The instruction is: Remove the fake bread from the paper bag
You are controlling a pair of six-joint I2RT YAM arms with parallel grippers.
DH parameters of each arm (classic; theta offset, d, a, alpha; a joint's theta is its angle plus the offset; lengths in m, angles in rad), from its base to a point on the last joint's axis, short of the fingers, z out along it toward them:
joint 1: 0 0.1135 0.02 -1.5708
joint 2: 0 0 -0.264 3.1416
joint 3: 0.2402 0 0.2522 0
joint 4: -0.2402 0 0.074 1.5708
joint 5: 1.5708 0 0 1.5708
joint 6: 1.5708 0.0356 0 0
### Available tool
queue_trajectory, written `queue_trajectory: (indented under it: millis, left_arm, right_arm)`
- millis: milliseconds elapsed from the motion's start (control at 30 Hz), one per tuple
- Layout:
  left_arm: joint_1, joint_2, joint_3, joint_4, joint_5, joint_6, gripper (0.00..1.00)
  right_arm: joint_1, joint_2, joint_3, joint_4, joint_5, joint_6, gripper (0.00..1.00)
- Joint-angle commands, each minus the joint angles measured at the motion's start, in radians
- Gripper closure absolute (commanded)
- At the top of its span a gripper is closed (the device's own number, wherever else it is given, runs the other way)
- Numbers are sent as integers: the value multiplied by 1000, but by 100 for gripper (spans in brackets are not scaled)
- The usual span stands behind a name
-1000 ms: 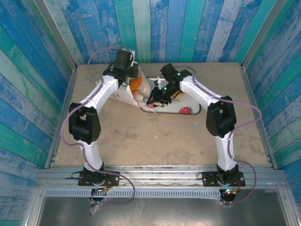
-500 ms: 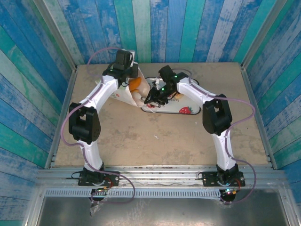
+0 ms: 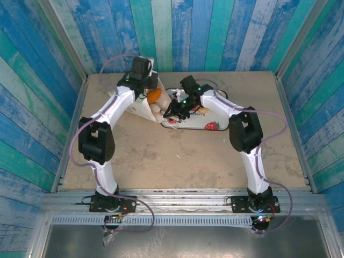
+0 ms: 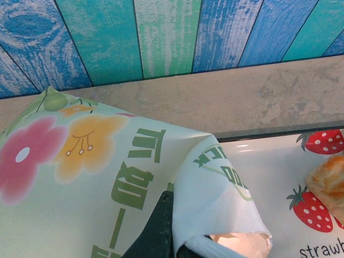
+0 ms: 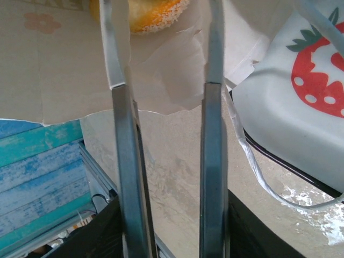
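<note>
Against blue planks (image 4: 161,37), the paper bag (image 4: 107,177) is pinched by the left gripper (image 4: 174,239), the right gripper (image 5: 164,21) spread before fake bread (image 5: 144,13).

The tray (image 4: 258,166) reads "strawb"; the paper bag (image 4: 80,188) bears green Chinese characters.

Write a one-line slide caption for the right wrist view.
Open right hand at the paper bag's mouth, fake bread ahead, strawberry tray alongside.

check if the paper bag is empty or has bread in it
Not empty. The right wrist view looks into the paper bag mouth and an orange bun lies inside; how many more, cannot tell.
</note>
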Motion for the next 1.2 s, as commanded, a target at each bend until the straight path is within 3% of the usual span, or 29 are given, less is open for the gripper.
queue_trajectory:
  millis: [0,233,567,1167]
  left_arm:
    - [2,-105,-10,-10,8,1,100]
    - [1,-95,-7,-13,-8,-2,100]
    - [1,-92,-1,-30,-52,-4,100]
    - [1,-78,25,-42,-74,1,100]
  right_arm:
    - [3,4,3,15,-9,2,63]
    - [3,-58,-19,-2,46,-33,80]
    - [10,-166,-27,-109,213,-120,94]
    - [16,-403,-39,-364,433,-254,97]
